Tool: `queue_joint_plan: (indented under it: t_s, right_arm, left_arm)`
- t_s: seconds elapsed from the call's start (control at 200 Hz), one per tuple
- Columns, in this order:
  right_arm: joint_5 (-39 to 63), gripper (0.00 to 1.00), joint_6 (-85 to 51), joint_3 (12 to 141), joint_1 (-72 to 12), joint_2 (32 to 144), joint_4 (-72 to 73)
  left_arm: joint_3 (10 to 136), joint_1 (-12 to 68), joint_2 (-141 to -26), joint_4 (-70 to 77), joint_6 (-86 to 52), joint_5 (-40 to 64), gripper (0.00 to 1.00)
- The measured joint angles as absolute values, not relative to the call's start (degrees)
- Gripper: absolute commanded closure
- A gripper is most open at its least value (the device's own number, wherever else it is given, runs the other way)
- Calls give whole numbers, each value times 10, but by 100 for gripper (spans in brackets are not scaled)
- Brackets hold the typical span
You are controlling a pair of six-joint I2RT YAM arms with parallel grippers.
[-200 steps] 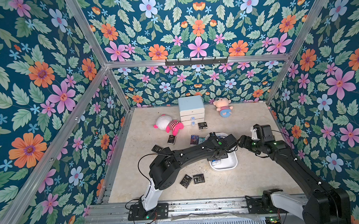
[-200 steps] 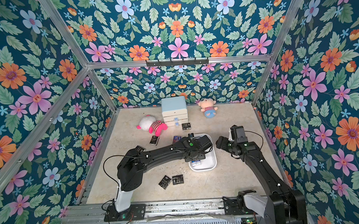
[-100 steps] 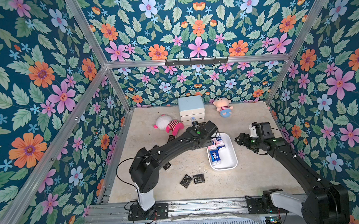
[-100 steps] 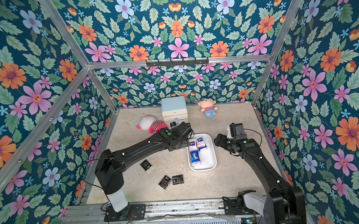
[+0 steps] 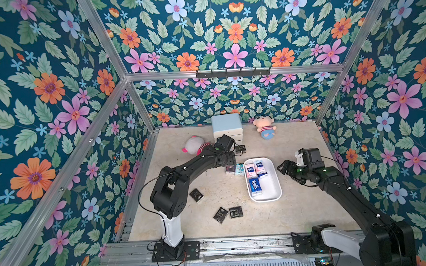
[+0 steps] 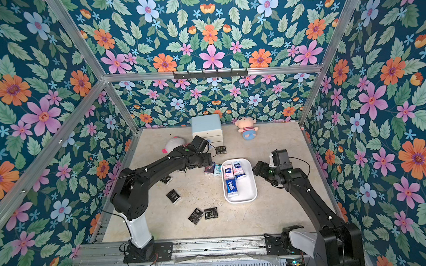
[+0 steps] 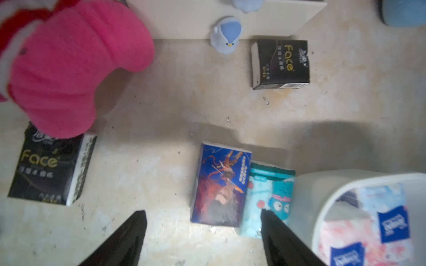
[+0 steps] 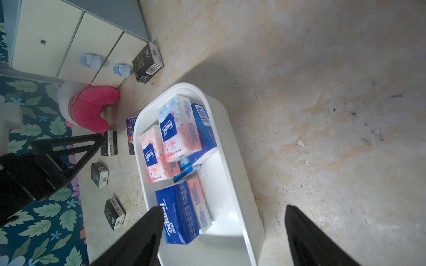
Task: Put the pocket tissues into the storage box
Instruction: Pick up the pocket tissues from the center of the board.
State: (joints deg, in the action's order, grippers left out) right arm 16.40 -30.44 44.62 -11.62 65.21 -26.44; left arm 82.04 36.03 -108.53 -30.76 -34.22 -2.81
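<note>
The white storage box lies right of centre and holds several pocket tissues: pink-white packets and a dark blue one. Against its left wall lie a dark blue picture packet and a light blue one. Black packets lie by the cabinet and nearer the front. My left gripper hangs open and empty just short of the two blue packets. My right gripper is open and empty over the box's right wall.
A blue-topped drawer cabinet stands at the back wall. A pink and white plush lies left of it, with a black packet partly under it. A doll plush lies at the back right. Flowered walls close in three sides.
My left arm has drawn back from over the storage box to its left side, and its jaws have widened. The packets inside the box now show. The right gripper has barely moved.
</note>
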Motion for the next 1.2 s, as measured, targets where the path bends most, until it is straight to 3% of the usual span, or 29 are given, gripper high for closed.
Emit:
queue_joint_plan:
  t_s: [0.465,0.865,1.2]
  right_arm:
    - [134,13,-333,426,-116,636,-261]
    - [130,14,-335,435,-117,659,-259]
    - [147,22,-333,435,-117,670,-250]
  left_arm:
    - [902,354,-1194,-313,-269,13,23]
    - [869,354,-1197,-318,-274,20,26]
    - [847,354,-1176,-319,-297,20,33]
